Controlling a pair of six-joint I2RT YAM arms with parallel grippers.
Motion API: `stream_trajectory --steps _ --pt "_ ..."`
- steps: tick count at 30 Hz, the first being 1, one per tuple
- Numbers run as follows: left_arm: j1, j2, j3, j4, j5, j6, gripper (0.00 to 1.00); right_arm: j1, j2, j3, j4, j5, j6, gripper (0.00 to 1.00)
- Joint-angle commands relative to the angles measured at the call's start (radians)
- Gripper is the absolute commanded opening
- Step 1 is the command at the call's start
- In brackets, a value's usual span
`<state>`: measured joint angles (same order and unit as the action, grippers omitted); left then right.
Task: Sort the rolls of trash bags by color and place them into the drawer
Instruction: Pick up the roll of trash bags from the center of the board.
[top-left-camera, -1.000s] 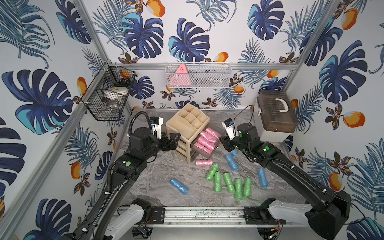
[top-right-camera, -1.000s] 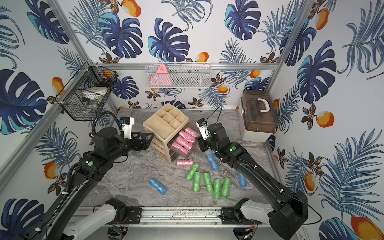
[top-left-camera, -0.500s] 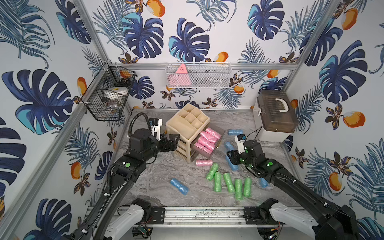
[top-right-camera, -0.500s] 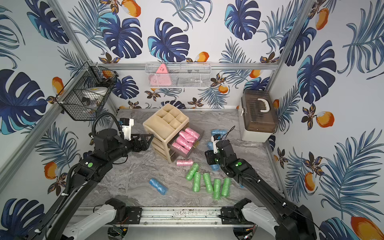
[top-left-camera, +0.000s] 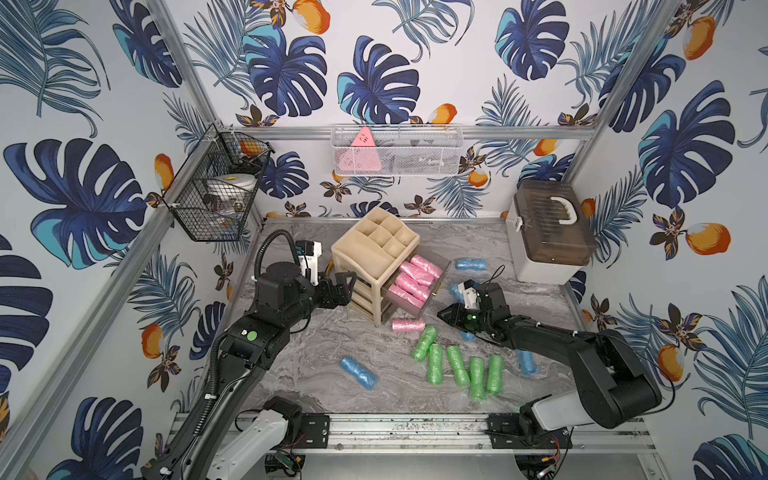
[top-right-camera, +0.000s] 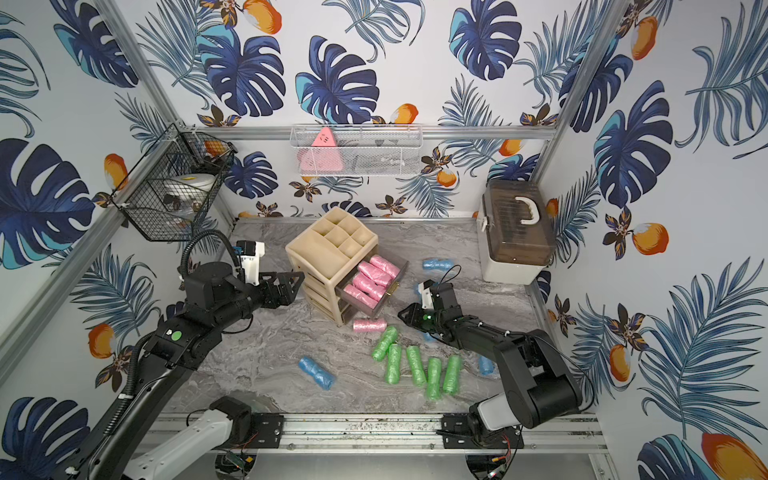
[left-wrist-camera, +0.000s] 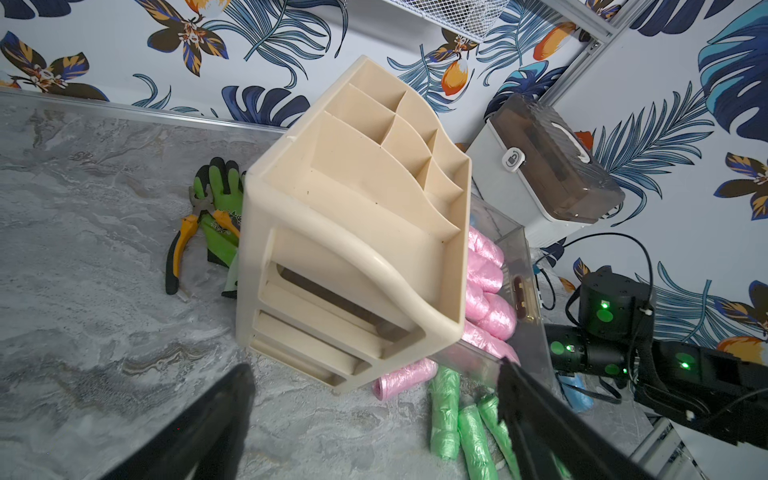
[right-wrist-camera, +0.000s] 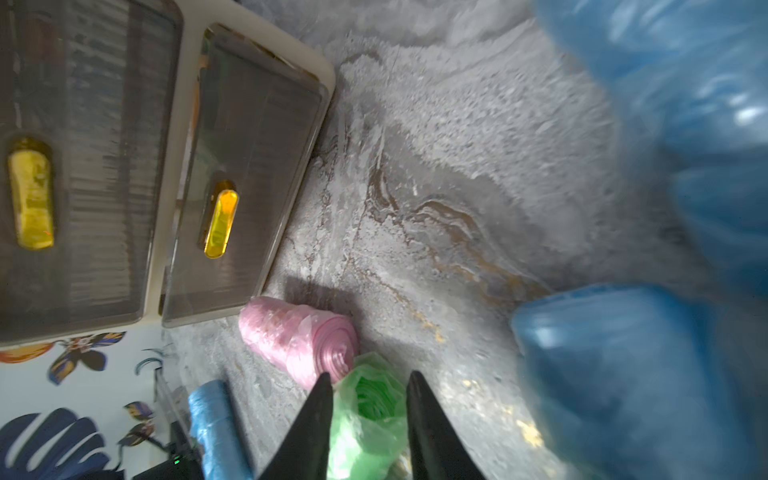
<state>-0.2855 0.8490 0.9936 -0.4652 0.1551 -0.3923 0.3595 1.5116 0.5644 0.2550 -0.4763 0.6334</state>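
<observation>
Nearest the front rail a lone blue roll (top-left-camera: 358, 372) lies on the marble-print desk (top-left-camera: 291, 374), and to its right five green rolls (top-left-camera: 457, 365) lie roughly side by side, a second blue roll (top-left-camera: 527, 362) just past them beside the right arm. Behind the green ones a single pink roll (top-left-camera: 408, 324) rests on the desk at the foot of the beige drawer organizer (top-left-camera: 374, 253). The right claw (top-left-camera: 442, 314) sits low between that pink roll and more blue rolls (right-wrist-camera: 615, 374) half hidden under its arm; its fingers (right-wrist-camera: 311, 424) are narrowly parted, a green roll's end showing beyond the tips in the wrist view, nothing pinched. The organizer's top drawer (top-left-camera: 436, 286) is pulled out and packed with pink rolls (top-left-camera: 415, 278). On the organizer's other side the left claw (top-left-camera: 347, 286) is spread wide and empty, just beside the organizer. Behind the organizer lie a green work glove (left-wrist-camera: 220, 195) and orange-handled pliers (left-wrist-camera: 183, 249). Farther back a third blue roll (top-left-camera: 471, 264) lies near the brown-lidded storage box (top-left-camera: 552, 232), and a black wire basket (top-left-camera: 216, 195) and a white mesh basket (top-left-camera: 395, 153) hang on the walls.
</observation>
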Motion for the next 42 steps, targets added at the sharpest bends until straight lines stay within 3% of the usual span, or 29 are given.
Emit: stream_trajectory --steps 1,14,25,30,37,42 --pt "0.003 -0.001 -0.003 0.003 -0.009 0.001 0.95 -0.001 0.059 0.010 0.165 -0.113 0.066 0.34" --pt "0.005 -0.004 -0.007 0.006 -0.009 -0.009 0.95 0.047 0.150 0.038 0.187 -0.125 0.067 0.40" --pt "0.005 -0.018 -0.009 -0.009 -0.015 -0.008 0.95 0.099 0.225 0.059 0.218 -0.108 0.079 0.37" --pt "0.005 -0.022 -0.008 -0.016 -0.018 -0.006 0.95 0.107 0.263 0.068 0.251 -0.119 0.098 0.30" --pt "0.005 -0.018 -0.009 -0.019 -0.022 -0.006 0.95 0.107 0.276 0.072 0.276 -0.128 0.120 0.06" --pt "0.005 -0.013 -0.006 -0.019 -0.022 -0.006 0.95 0.104 0.225 0.065 0.239 -0.113 0.117 0.00"
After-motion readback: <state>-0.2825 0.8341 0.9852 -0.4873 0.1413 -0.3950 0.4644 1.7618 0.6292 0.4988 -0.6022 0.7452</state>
